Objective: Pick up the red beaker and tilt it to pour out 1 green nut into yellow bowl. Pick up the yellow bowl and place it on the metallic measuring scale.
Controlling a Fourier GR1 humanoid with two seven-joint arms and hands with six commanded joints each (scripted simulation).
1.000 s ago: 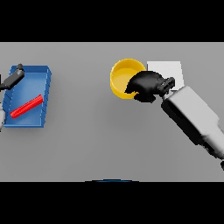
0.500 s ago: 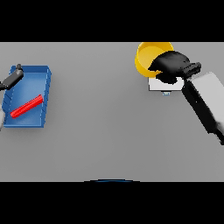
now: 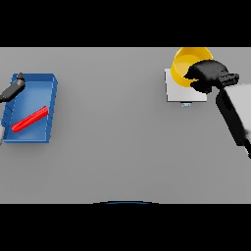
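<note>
The yellow bowl [image 3: 185,64] is at the far right of the head view, and my right hand [image 3: 210,75] is shut on its right rim. The bowl overlaps the far edge of the pale metallic scale [image 3: 180,92]; I cannot tell whether it touches the plate. No green nut shows inside the bowl. The red beaker [image 3: 30,119] lies on its side in the blue tray [image 3: 50,107] at the far left. My left hand [image 3: 12,89] hangs over the tray's far left corner, fingers straight, holding nothing.
The scale has a small display tab [image 3: 186,104] on its near edge. My right forearm [image 3: 235,110] runs from the hand down along the right edge. Bare grey table lies between the tray and the scale.
My right hand has carried the yellow bowl to the right and further back, from left of the scale to over its far edge. The left hand, tray and beaker have not moved.
</note>
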